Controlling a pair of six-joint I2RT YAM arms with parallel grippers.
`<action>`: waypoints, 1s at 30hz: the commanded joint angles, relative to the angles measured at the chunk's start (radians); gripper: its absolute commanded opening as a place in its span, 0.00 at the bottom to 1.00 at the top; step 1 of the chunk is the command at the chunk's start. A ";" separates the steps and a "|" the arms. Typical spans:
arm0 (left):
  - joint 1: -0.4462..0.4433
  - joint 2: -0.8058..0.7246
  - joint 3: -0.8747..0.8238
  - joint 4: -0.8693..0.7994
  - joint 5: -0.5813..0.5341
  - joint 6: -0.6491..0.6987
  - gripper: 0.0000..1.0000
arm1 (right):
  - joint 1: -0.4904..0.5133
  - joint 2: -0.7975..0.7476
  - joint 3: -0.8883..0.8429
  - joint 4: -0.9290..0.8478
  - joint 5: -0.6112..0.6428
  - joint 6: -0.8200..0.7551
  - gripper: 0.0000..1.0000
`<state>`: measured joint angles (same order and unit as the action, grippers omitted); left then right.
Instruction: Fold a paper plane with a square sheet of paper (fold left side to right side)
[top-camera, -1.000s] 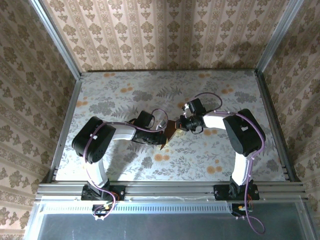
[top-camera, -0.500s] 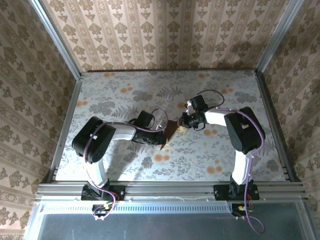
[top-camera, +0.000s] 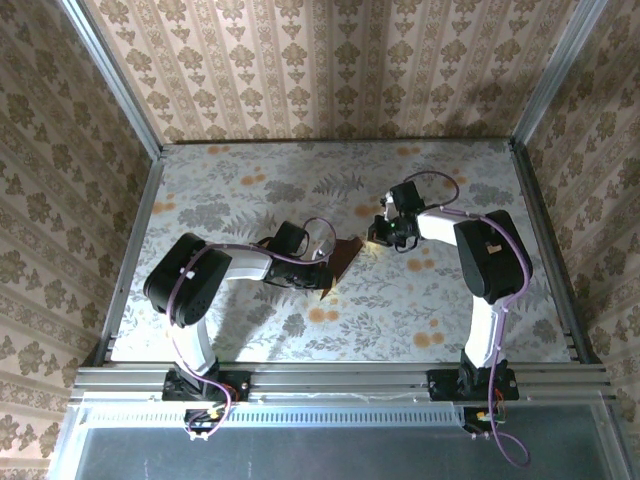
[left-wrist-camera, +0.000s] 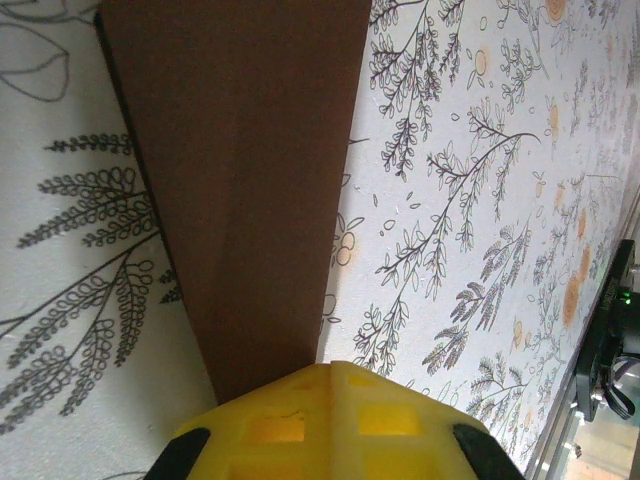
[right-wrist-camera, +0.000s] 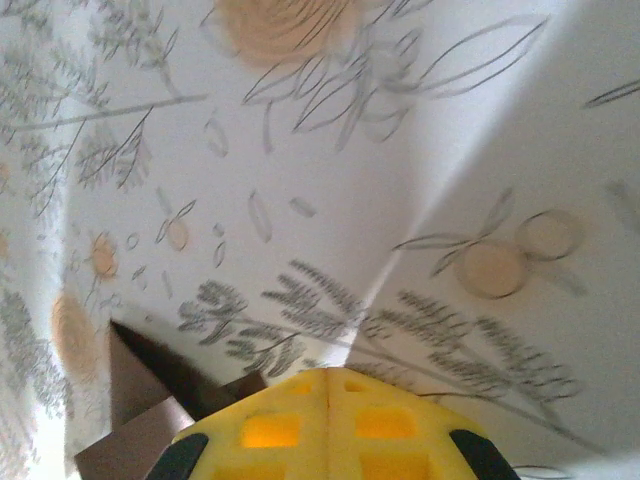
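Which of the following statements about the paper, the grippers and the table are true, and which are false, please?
1. The paper is dark reddish-brown. True.
2. The paper is a flat, unfolded square. False: it is folded into a narrow shape with a lengthwise crease.
3. The left gripper is shut, its tips at the paper's end. True.
4. The right gripper is wide open. False: it is shut.
5. The table cover is plain white. False: it is printed with grey ferns and orange blotches.
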<state>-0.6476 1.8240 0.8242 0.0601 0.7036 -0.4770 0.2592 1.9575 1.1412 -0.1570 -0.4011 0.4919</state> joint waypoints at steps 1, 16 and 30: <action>0.000 0.042 -0.055 -0.139 -0.070 0.021 0.00 | -0.013 -0.017 0.017 -0.044 0.055 -0.027 0.02; -0.001 0.053 -0.014 -0.053 -0.067 -0.038 0.00 | 0.144 -0.197 -0.180 0.166 -0.075 0.193 0.03; -0.003 0.045 -0.018 -0.054 -0.067 -0.037 0.00 | 0.254 -0.084 -0.170 0.197 -0.090 0.288 0.03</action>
<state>-0.6476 1.8259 0.8253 0.0704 0.7044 -0.5083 0.5087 1.8614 0.9676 0.0422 -0.4824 0.7498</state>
